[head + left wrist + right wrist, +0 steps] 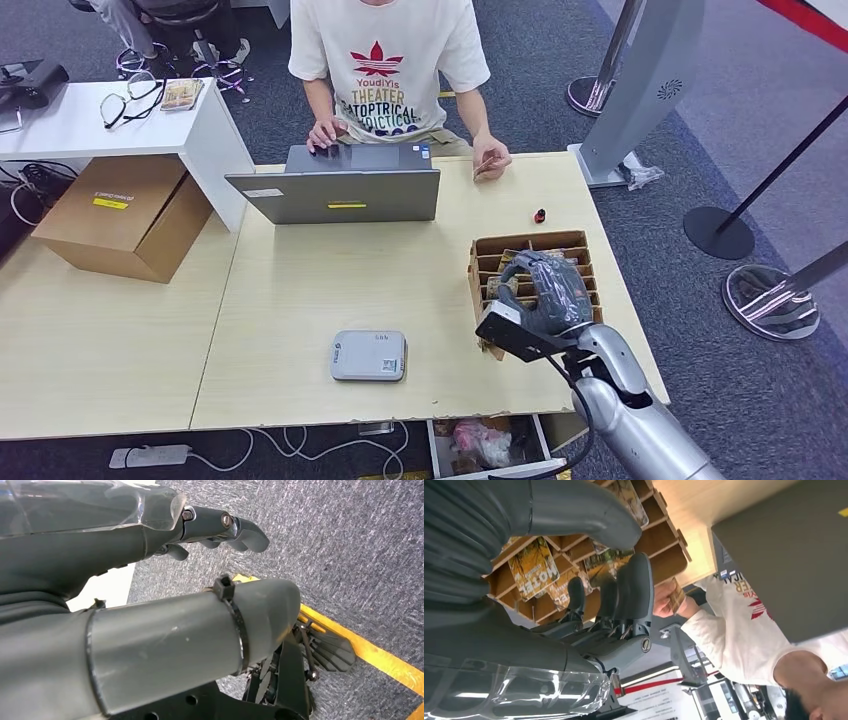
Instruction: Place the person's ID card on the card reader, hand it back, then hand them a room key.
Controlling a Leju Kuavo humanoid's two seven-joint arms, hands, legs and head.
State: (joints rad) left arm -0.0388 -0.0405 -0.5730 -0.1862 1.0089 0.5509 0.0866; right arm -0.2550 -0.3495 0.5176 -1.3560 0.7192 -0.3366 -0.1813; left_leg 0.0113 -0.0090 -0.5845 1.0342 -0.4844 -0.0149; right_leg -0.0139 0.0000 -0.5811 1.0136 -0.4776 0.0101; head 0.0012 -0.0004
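**Right hand over the key-card box, ID card with the person**

We see our right hand [548,292] hanging above the cardboard divider box [530,245], fingers [636,587] apart and holding nothing. Under the hand, the box slots carry room key cards [534,567] with a yellow printed face, standing tilted in their compartments; whether the fingertips touch any card we cannot tell.

Beyond the hand, across the box, the person's hand [491,162] rests on the table edge and pinches the ID card [487,164]. A small red and black object [540,215] lies on the table between that hand and the box. The person's other hand [325,133] rests on the laptop [335,190], whose open lid stands well to the left of our hand.

The grey card reader [369,356] lies flat on the wooden table [300,290], to the left of our hand and nearer to us, with bare tabletop between them.

Our left hand [220,527] hangs over the grey carpet [350,555] beside a yellow floor line [370,652], fingers nearly straight, holding nothing.

To the far left stand a brown carton [125,215] and a white side table [100,125] bearing glasses [130,98].
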